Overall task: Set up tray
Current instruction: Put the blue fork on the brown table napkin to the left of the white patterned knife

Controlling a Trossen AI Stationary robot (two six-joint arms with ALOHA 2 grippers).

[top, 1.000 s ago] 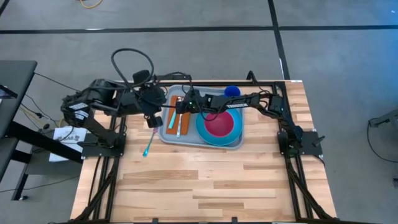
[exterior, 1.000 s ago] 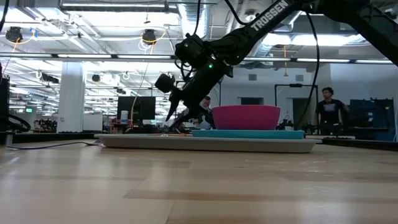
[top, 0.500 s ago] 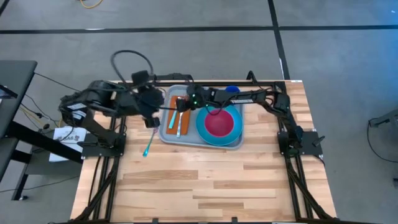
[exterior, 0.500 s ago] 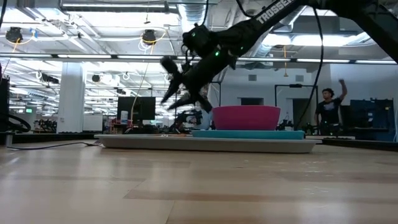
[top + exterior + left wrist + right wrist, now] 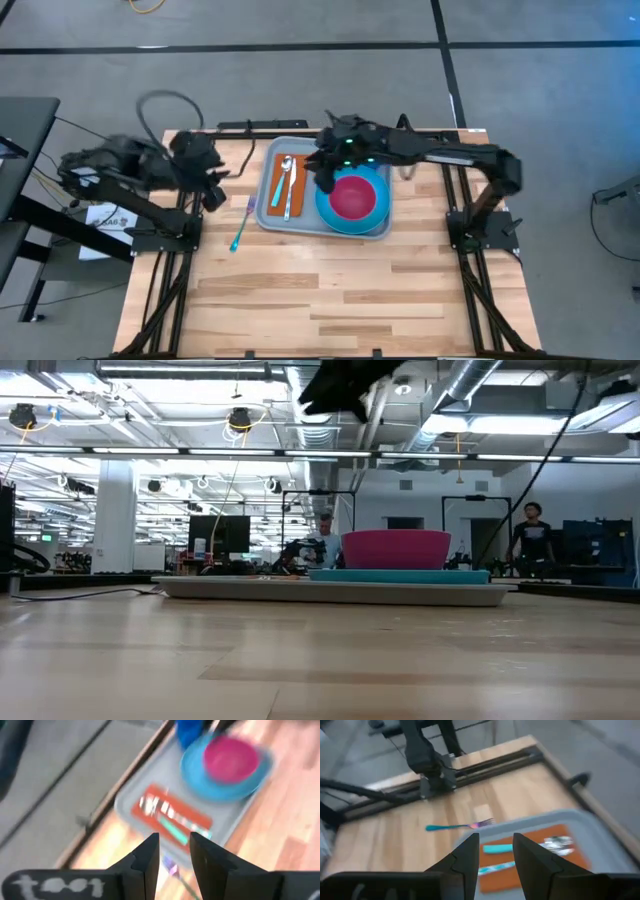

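The grey-blue tray (image 5: 306,216) (image 5: 330,592) lies flat on the far half of the table. On it lies an orange napkin (image 5: 277,186) (image 5: 540,855) with a spoon (image 5: 287,168) and a silver utensil on top. Beside the napkin stands a blue plate (image 5: 325,205) with a pink bowl (image 5: 352,198) (image 5: 396,547) in it. A teal-handled fork (image 5: 240,224) (image 5: 460,826) lies on the wood left of the tray. My right gripper (image 5: 322,180) (image 5: 496,850) hangs high over the tray, slightly open and empty. My left gripper (image 5: 215,192) (image 5: 174,847) is off the tray's left side, slightly open and empty.
A blue cup (image 5: 190,730) stands at the tray's far edge, next to the plate. Bare wood fills the near half of the table (image 5: 330,290). People stand in the room beyond the table in the low view.
My right gripper has risen from just above the napkin, up to the low view's top edge, drifting a little toward the table's right. My left gripper has drawn back from the tray's left rim toward the table's left edge. The tray's items have stayed put.
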